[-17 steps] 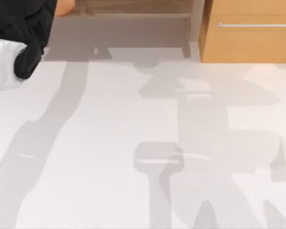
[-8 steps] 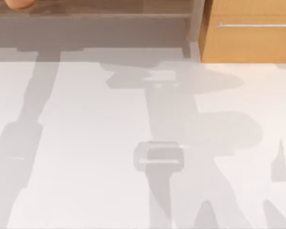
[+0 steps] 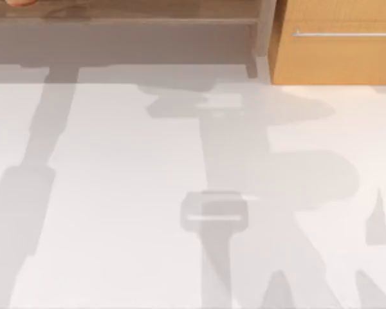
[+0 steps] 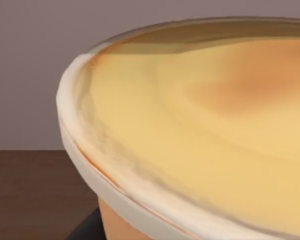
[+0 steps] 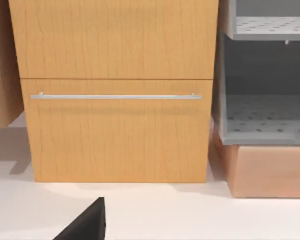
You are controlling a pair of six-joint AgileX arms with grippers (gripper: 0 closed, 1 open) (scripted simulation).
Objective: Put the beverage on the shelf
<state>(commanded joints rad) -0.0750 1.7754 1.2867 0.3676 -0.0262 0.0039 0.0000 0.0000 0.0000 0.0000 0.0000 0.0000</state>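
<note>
The beverage (image 3: 18, 2) shows as an orange sliver at the top view's top left edge, over the long brown shelf (image 3: 148, 9) with its grey post (image 3: 265, 29). The left wrist view looks down from very close on the beverage's yellowish, pale-rimmed lid (image 4: 200, 125), with the orange cup wall below and the brown shelf board (image 4: 30, 195) beneath. My left gripper is shut on the beverage; one dark finger (image 4: 85, 231) lies against the cup's side. A dark part of my right gripper (image 5: 85, 226) hangs over the table in front of the cabinet.
A light-orange cabinet (image 3: 334, 51) with a metal bar handle (image 5: 115, 96) stands right of the shelf. Beside it, a grey perforated rack (image 5: 265, 120) sits on a pinkish block (image 5: 270, 170). Arm shadows fall on the white table (image 3: 116, 193).
My left arm, in the top view's top left corner one second ago, has moved out past the top edge with the beverage. The orange sliver drifted slightly left since.
</note>
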